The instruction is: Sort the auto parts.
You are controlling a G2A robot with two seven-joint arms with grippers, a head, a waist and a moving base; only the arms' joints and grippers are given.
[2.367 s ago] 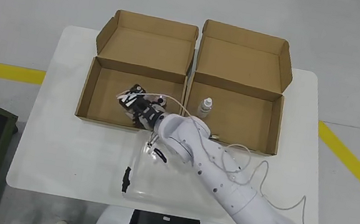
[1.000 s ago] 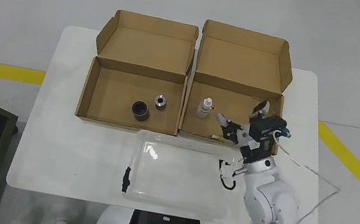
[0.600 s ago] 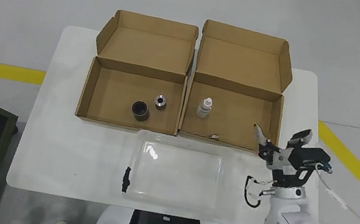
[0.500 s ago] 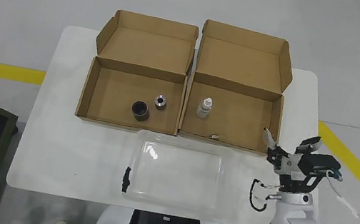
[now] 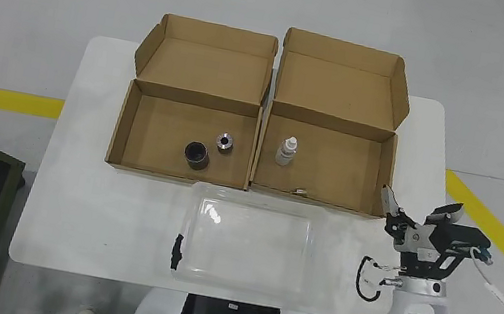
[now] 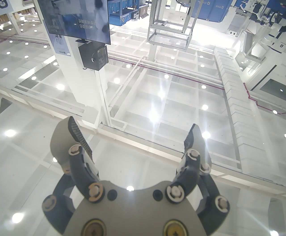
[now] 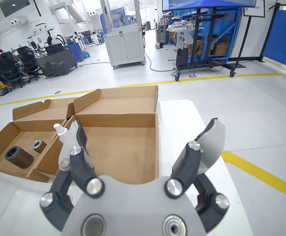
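The right gripper (image 5: pixel 419 201) hangs over the right-hand side of the white table (image 5: pixel 76 177), just beside the near right corner of the right cardboard box (image 5: pixel 387 171); its 2 fingers stand wide apart with nothing between them; its own wrist camera looks across that box from this corner. The left gripper (image 6: pixel 132 122) points up at the hall ceiling; its 2 fingers are likewise spread and grip nothing.

The 2 boxes sit side by side on the far half of the table, lids folded back, their inner walls touching. In the left cardboard box (image 5: pixel 121 124) there are 2 parts: a dark cylindrical sleeve (image 5: pixel 196 154), bore facing up, toward the front wall; and a small metal ring (image 5: pixel 224 141) near it, a little farther back and toward the shared wall, not touching it. In the right box a small white bottle (image 5: pixel 287 149) stands upright close to the shared wall; a tiny pale piece (image 5: pixel 302 191) lies by the front wall, too small to make out.

A clear plastic tray (image 5: pixel 252 243) lies just in front of the boxes, on the robot's side; a small black piece (image 5: pixel 177 250) sits at the tray's left edge; I cannot tell whether it is inside the rim or outside it.
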